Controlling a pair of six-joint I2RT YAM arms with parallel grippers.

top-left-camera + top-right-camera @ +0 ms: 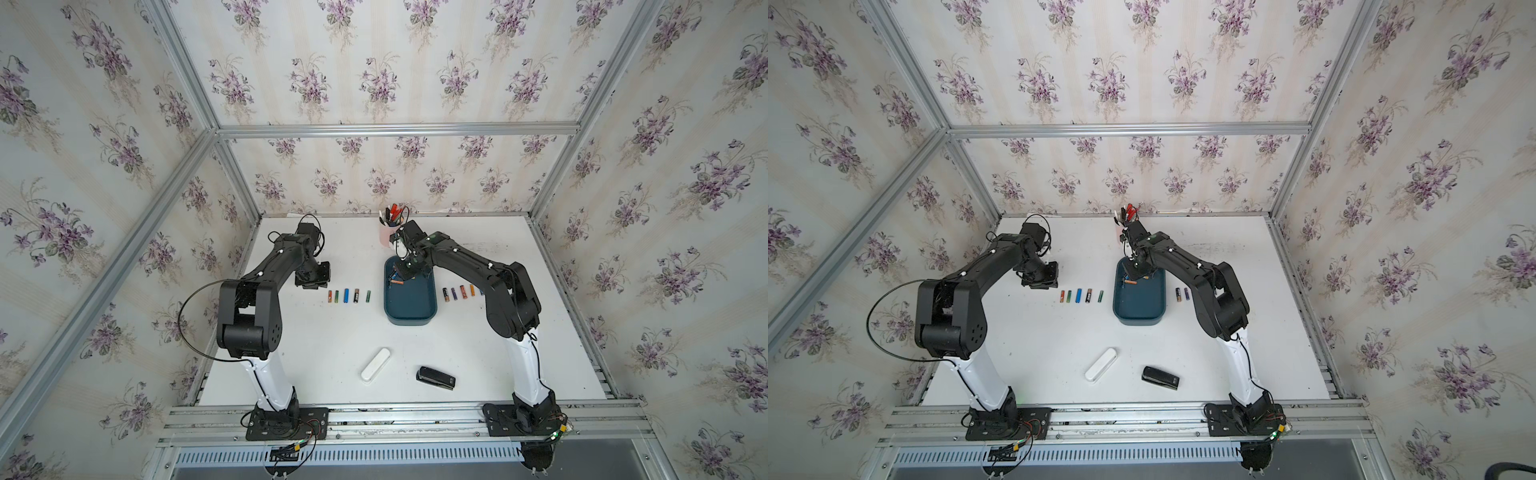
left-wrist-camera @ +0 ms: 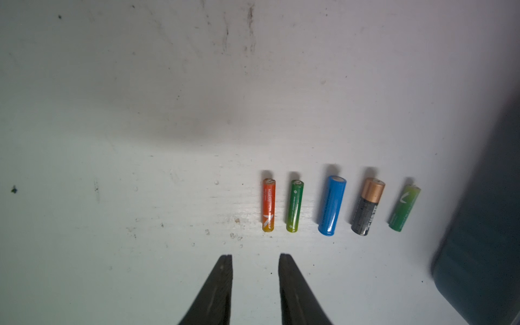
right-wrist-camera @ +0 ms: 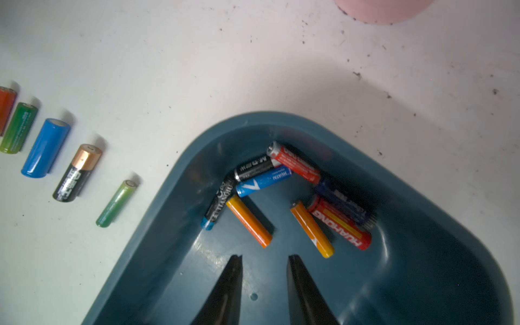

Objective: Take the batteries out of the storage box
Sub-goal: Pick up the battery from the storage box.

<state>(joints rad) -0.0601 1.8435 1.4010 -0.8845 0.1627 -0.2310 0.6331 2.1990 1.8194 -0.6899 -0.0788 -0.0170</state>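
1. Rolling is the main risk on the left. The left fingers [image 2: 222, 284] stand parted and empty above the tabletop [image 2: 140, 126], just short of a left row of five batteries [image 1: 346, 296] lying side by side. A low sweep there would probably scatter them.
2. That row holds a slim orange battery [image 2: 268, 205], a slim green battery [image 2: 294, 206], a fat glossy blue cell [image 2: 332, 205], a copper-topped black battery [image 2: 367, 209] and a pale green battery [image 2: 404, 208]. All are slick wrapped cylinders with metal ends and no flat side to stop them.
3. The storage box [image 1: 415, 307] sits just right of the row. It is shallow dark teal plastic with a smooth sheen and rounded corners. It looks light, so a finger catching its curved wall could slide or tip it.
4. About eight batteries are not yet out and crowd one far corner, among them a red battery [image 3: 339, 223], a blue battery [image 3: 263, 181] and two orange batteries [image 3: 249, 225]. Several touch or overlap. Closing on one may pinch a neighbour or push it aside.
5. The right fingers [image 3: 299, 284] are tapered and black. They stand apart, holding nothing, over the box floor just short of the orange pair.
6. A right row of batteries [image 1: 462, 291] lies beyond the box and is partly hidden by the right arm. A careless pass of the arm could brush it.
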